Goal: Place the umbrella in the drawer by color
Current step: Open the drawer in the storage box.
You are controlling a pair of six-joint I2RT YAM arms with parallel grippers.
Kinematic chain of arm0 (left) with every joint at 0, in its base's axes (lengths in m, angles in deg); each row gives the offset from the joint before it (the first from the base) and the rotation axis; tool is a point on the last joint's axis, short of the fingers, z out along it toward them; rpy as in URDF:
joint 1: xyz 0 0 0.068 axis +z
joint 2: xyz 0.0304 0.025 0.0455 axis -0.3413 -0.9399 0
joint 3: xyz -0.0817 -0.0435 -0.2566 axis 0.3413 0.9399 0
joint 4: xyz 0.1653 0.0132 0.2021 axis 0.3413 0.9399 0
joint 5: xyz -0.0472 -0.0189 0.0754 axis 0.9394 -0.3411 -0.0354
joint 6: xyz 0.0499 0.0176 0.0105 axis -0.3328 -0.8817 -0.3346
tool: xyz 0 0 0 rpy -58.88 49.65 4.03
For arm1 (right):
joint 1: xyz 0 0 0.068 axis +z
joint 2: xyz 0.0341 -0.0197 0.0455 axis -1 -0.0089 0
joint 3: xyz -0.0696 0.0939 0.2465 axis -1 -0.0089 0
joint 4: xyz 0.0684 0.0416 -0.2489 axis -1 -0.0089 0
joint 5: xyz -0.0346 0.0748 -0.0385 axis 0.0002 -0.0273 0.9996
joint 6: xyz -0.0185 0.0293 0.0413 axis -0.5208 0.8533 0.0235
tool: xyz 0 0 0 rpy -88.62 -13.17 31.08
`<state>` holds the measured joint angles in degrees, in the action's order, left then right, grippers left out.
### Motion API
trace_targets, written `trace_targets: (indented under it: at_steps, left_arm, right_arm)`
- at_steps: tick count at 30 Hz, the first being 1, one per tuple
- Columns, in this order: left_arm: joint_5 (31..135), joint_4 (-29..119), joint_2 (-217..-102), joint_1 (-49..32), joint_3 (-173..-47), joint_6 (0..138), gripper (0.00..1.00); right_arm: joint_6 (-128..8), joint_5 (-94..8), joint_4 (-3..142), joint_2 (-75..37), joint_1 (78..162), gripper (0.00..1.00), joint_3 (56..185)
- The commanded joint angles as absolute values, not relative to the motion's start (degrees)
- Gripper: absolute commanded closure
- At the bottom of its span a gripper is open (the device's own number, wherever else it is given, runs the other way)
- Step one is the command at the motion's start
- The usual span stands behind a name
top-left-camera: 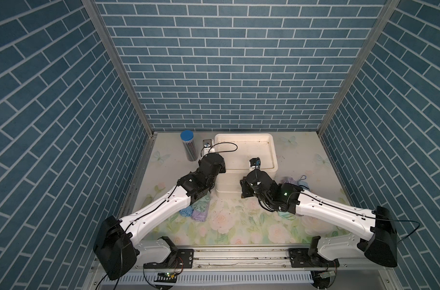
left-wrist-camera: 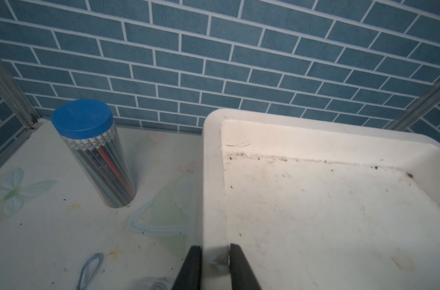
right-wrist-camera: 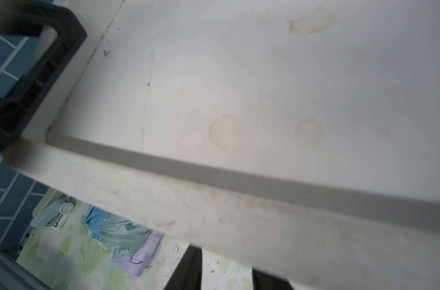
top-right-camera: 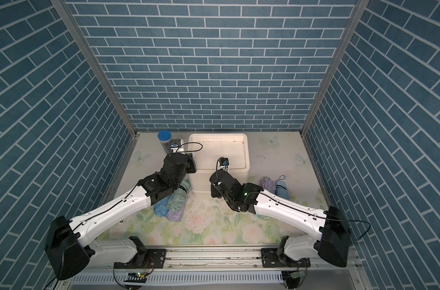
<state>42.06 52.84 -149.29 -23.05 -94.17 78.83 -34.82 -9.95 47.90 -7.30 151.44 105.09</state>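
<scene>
On the table [top-left-camera: 239, 226], the white drawer unit [top-left-camera: 226, 187] stands mid back edge. A heap of three umbrellas [top-right-camera: 178, 198] lies by its front left corner, and a pair of umbrellas [top-right-camera: 268, 184] lies toward the right edge. The left gripper [left-wrist-camera: 215, 251] clamps the unit's left rim. The right gripper [right-wrist-camera: 225, 263] has its tips hidden beneath the front lip, not gripping it; whether it is closing cannot be told.

Matt stained white plastic drawer unit [left-wrist-camera: 212, 175], glossy clear plastic blue-lidded tube [left-wrist-camera: 100, 163], smooth floral tabletop [top-left-camera: 239, 226], creased pastel cloth umbrellas [top-right-camera: 175, 203].
</scene>
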Motion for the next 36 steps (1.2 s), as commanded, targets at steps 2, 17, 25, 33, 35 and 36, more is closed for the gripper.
trace_targets:
  at_steps: [2,17,25,33,35,36]
  left_arm:
    - [46.8,55.9,-150.0,-25.1,-91.7,80.0,0.98]
    - [38.6,58.3,-152.5,-25.4,-92.0,91.7,1.00]
    - [38.2,57.4,-155.6,-25.4,-95.0,85.9,1.00]
    - [36.6,56.9,-157.2,-25.0,-97.0,83.3,1.00]
    - [36.6,56.6,-157.4,-25.0,-97.5,82.0,1.00]
    - [36.4,56.6,-157.7,-25.0,-97.8,81.6,1.00]
  right_arm:
    - [-35.3,-4.3,53.6,-7.8,148.5,0.77,105.7]
    - [-42.4,-13.1,57.6,-1.5,149.2,1.00,99.3]
    - [-42.7,-5.1,53.4,6.3,160.6,1.00,95.7]
    - [-41.2,-2.0,50.2,13.0,168.4,1.00,92.5]
    - [-40.8,-0.6,48.6,14.2,170.2,1.00,92.1]
    - [-40.5,-0.1,48.0,14.7,170.7,1.00,91.9]
